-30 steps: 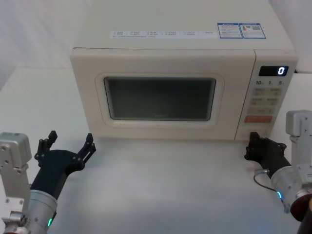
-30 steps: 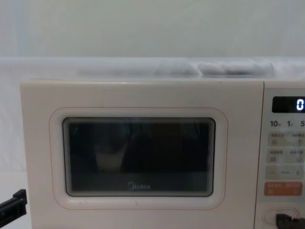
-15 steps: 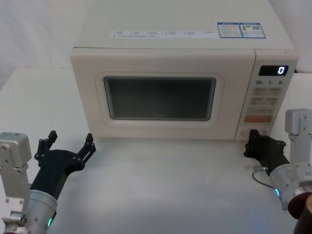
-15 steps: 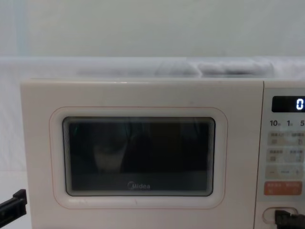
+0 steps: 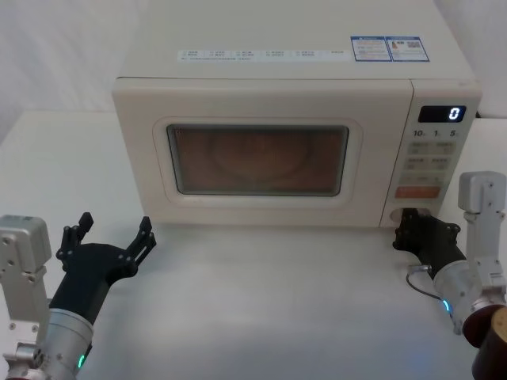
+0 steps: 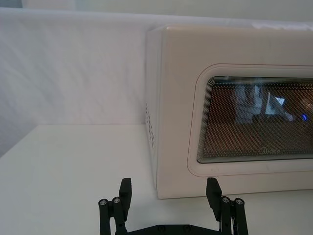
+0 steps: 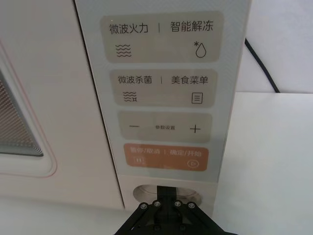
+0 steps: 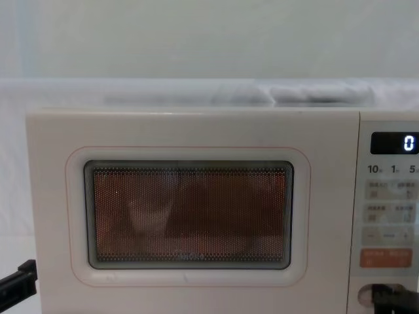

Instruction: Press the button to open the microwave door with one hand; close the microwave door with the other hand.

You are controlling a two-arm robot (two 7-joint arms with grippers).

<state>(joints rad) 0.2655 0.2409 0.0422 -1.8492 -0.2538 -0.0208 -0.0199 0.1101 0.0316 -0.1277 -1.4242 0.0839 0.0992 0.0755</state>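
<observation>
nearest to the robot, the left gripper (image 5: 111, 237) hovers low over the white table (image 5: 261, 301), short of the microwave's front left corner, fingers spread wide and holding nothing; i take it it is parked there so it can meet the door's free edge when that swings out. across on the other side, the right gripper (image 5: 413, 233) is pushed up against the foot of the control panel (image 7: 161, 88), its fingers drawn together into one blunt tip that grips nothing and rests on the button (image 7: 168, 191) just below the orange key (image 7: 166, 157). beyond them the microwave door (image 5: 261, 162) sits about flush with the cabinet, and the cavity glows orange behind its window (image 8: 188, 214), which suggests the press has just released the latch.
</observation>
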